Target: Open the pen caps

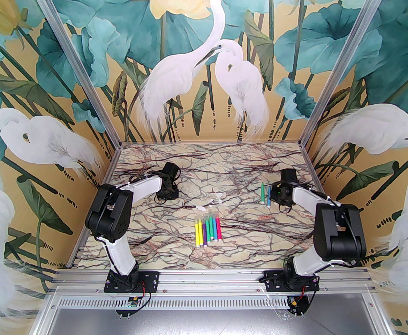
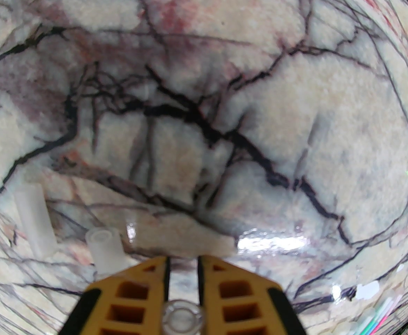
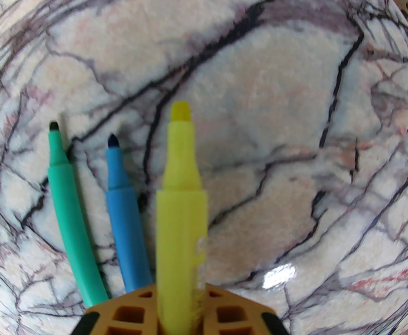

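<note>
In the right wrist view my right gripper point(image 3: 181, 291) is shut on a yellow pen point(image 3: 181, 201) whose bare tip points away from me. A green pen point(image 3: 68, 204) and a blue pen point(image 3: 122, 204) lie uncapped on the marble just left of it. My left gripper point(image 2: 183, 260) is shut on a clear pen cap point(image 2: 183, 318), seen end-on between the yellow fingers. Two loose pen caps point(image 2: 35, 218) point(image 2: 104, 248) lie left of those fingers. From above, the left gripper point(image 1: 165, 188) is at mid-left and the right gripper point(image 1: 281, 195) at mid-right.
A row of several capped pens point(image 1: 207, 230) lies side by side at the table's centre. Pale loose caps point(image 1: 219, 198) rest just beyond it. The green and blue pens point(image 1: 262, 192) lie beside the right gripper. Aluminium posts and patterned walls enclose the marble table point(image 1: 155, 236).
</note>
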Tool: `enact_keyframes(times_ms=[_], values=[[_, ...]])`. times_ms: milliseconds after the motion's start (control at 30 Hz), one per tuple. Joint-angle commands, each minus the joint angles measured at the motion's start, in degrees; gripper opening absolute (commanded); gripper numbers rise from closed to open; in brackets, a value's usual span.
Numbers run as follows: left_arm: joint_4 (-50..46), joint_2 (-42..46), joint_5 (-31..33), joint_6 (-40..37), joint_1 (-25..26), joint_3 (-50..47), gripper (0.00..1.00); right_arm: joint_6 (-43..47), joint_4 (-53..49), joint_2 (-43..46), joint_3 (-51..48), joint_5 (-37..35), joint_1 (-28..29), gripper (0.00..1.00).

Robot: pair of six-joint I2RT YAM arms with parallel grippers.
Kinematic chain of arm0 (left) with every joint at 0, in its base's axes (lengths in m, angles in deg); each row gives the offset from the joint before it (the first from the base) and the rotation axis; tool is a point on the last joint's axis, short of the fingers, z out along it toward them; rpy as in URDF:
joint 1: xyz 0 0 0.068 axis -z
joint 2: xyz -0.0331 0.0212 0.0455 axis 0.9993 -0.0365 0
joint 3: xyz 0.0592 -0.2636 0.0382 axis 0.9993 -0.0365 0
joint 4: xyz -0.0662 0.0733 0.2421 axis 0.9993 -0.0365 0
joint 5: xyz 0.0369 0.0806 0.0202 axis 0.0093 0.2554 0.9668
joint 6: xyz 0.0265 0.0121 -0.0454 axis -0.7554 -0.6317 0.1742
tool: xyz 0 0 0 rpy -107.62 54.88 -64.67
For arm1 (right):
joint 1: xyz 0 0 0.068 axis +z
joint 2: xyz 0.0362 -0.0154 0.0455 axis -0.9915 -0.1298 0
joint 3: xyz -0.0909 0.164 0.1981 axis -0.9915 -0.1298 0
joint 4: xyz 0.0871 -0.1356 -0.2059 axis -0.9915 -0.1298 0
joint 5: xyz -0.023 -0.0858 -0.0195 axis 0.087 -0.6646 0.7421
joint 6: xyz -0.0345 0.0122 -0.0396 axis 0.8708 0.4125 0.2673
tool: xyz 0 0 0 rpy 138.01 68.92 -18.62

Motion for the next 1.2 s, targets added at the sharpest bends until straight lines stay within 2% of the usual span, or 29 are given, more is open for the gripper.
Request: enact_keyframes(times_ms=[0,233,1167], values=[[-0.36,-1.69,-0.09,-1.09,-0.83,0.58,0.05,0.38,-1.23,-0.61,0.9,0.9,-0.25,0.02],[-0.36,-1.79,0.08,-1.45,-1.53,0.33,0.09,0.55,-1.94,-2.01,1.54,1.56,-0.33,0.09],[0.0,-1.17,0.91,-1.95,-2.14,-1.44,0.24,1.43,-3.26,-3.0,1.96,1.89,-0.51,0.21]])
